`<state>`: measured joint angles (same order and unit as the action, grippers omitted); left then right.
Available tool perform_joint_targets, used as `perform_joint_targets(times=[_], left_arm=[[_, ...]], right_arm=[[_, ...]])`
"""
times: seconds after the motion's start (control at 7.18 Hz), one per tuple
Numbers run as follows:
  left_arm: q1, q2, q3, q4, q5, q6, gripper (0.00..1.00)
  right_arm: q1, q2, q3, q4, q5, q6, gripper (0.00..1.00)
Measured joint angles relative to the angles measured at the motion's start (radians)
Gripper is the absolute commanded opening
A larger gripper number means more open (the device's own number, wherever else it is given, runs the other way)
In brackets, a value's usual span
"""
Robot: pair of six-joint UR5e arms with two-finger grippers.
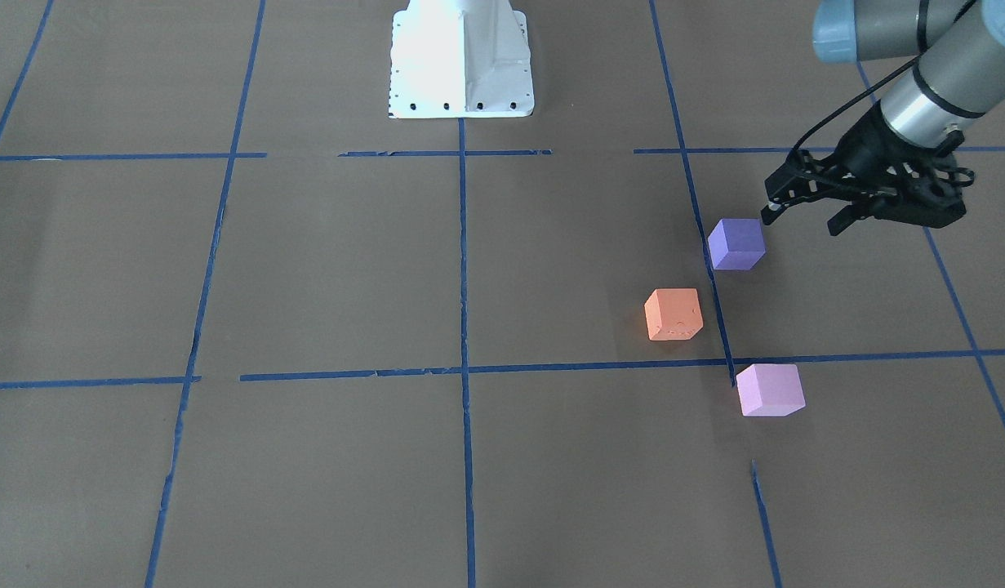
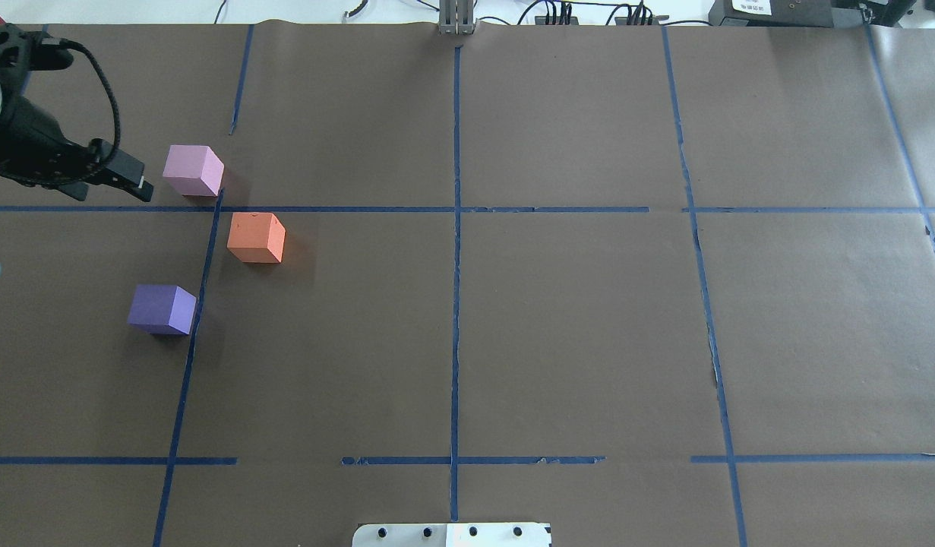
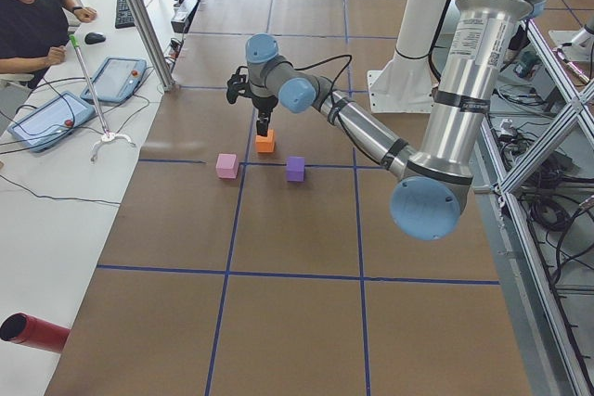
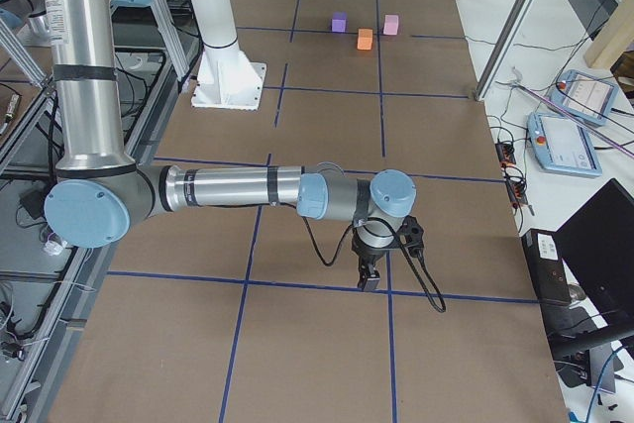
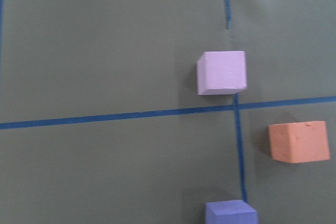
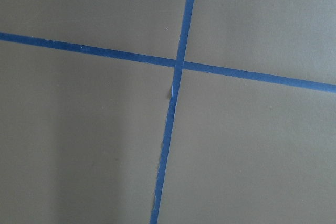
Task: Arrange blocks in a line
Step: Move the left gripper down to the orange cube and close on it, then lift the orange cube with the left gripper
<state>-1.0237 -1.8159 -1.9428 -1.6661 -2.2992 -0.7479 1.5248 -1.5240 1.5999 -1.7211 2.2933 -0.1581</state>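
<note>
Nearest the robot's edge of the table (image 2: 513,342), close to the left edge: the dark purple block (image 2: 162,309). Farther out and shifted toward the table's middle: the orange block (image 2: 256,237), apart from both others. Farthest out, toward the far left corner: the light pink-lilac block (image 2: 194,170). Not yet a line, judging by the kink at the orange block; likely step in hand: bringing it toward the left edge, into the gap between its neighbours. To do that well: come straight down over the orange block, square the jaws to two opposite faces, close gently, lift just clear of the table, set down level with the other two without nudging either. Above the table, on the left-edge side of the blocks: the left pincer (image 1: 802,219), jaws fairly wide apart, holding nothing, touching nothing. Low over the table toward the right edge: the right pincer (image 4: 369,281), shown only from the side; cannot tell whether spread or closed.
</note>
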Motion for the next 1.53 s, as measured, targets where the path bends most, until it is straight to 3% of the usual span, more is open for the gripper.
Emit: perform_joint_targets(times=[0.7, 1.53], left_arm=[[0.171, -0.114, 0.268, -0.170, 0.078, -0.108, 1.00], [0.245, -0.157, 0.336, -0.176, 0.153, -0.153, 1.00]], right_arm=[[0.000, 0.001, 0.000, 0.000, 0.000, 0.000, 1.00], [0.000, 0.000, 0.000, 0.000, 0.000, 0.000, 1.00]])
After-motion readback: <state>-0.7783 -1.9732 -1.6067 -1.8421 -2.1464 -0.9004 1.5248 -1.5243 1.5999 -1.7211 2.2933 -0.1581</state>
